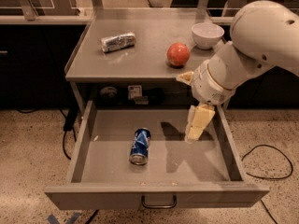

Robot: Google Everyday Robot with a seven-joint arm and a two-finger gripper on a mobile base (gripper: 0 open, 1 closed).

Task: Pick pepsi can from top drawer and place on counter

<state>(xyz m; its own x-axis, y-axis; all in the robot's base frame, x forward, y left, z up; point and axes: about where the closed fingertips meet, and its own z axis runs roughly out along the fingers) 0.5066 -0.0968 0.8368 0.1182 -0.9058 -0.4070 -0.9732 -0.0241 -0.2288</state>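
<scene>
The pepsi can (140,146), blue with silver ends, lies on its side on the floor of the open top drawer (156,195), left of the middle. The counter (140,59) is the grey tabletop above the drawer. My gripper (195,130) hangs over the right half of the drawer with its cream fingers pointing down, to the right of the can and apart from it. It holds nothing that I can see.
On the counter lie a crinkled silver can (117,41) at the back left, a red apple (178,54) and a white bowl (207,34) at the right. My white arm (243,55) covers the counter's right edge. A black cable (268,164) lies on the floor at the right.
</scene>
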